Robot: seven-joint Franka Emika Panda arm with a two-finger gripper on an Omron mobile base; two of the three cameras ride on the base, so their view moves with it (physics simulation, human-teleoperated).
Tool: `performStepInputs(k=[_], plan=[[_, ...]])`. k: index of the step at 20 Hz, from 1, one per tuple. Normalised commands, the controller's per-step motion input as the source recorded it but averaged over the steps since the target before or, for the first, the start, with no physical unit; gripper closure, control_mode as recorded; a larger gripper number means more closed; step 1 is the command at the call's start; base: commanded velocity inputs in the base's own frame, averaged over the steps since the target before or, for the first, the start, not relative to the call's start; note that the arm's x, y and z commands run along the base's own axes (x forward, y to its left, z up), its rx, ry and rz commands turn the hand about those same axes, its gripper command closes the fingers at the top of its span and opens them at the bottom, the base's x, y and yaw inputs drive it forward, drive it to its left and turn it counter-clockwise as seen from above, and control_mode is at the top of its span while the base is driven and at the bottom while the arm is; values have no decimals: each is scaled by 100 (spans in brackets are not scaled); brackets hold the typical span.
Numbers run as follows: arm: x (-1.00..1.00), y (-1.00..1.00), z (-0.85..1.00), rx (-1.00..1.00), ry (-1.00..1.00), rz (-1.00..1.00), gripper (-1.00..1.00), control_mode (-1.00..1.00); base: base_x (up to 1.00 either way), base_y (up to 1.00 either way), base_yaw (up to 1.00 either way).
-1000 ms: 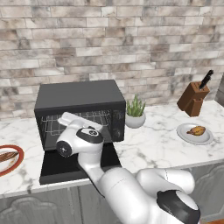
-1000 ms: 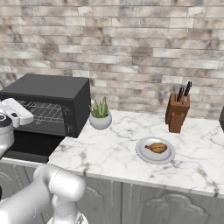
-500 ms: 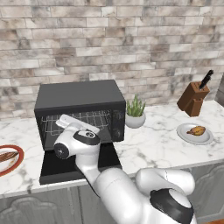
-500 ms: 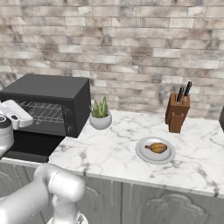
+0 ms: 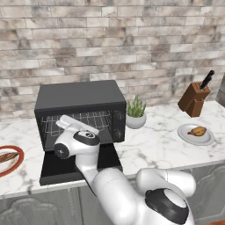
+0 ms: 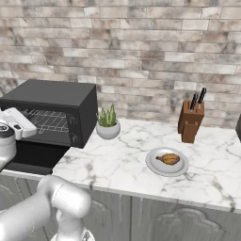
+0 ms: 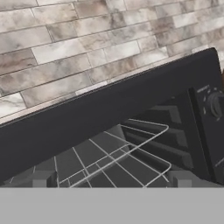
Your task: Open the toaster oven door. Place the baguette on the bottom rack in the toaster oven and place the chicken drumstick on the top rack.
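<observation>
On the white marble-veined counter (image 5: pixel 154 145), against a wall of grey-brown rough brick (image 5: pixel 132 39), sits the matte black boxy toaster oven (image 5: pixel 79 94). Its flat black door (image 5: pixel 79 165) is swung fully down on the lower hinge and lies level over the counter's front edge. Inside, silver wire grid racks (image 7: pixel 118 153) show; the hand view looks up along them, with the oven's knobs (image 7: pixel 216 105) at far right.

Gripper (image 7: pixel 109 186): the white hand hovers just before the oven mouth, above the lowered door; its two dark finger tips (image 7: pixel 41 179) stand spread wide apart, nothing between them.

Left end of counter: a red-rimmed plate (image 5: pixel 17 165) carrying the long brown baguette (image 5: pixel 6 157), partly cut by the frame edge.

Right of oven, just beside it: a small green spiky plant in a white bowl-shaped pot (image 6: pixel 108 124). Farther right, well apart: a grey round plate (image 6: pixel 166 162) holding the stubby golden-brown chicken drumstick (image 6: pixel 169 158). Behind it, near the wall, a brown wooden knife block with black handles (image 6: pixel 190 121).

Grey panelled cabinet fronts (image 6: pixel 179 221) run below the counter.
</observation>
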Motion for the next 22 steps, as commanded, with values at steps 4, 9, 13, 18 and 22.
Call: performStepInputs(k=[4,9,13,18,22], plan=[[17,0,0,1,0,0,-100,-100,0,0,0],[18,0,-2,1,1,0,-100,-100,0,0,0],[12,4,-12,1,0,0,-100,-100,0,0,0],[9,5,-10,2,0,0,-100,-100,0,0,0],[11,7,-3,3,0,0,-100,-100,0,0,0]])
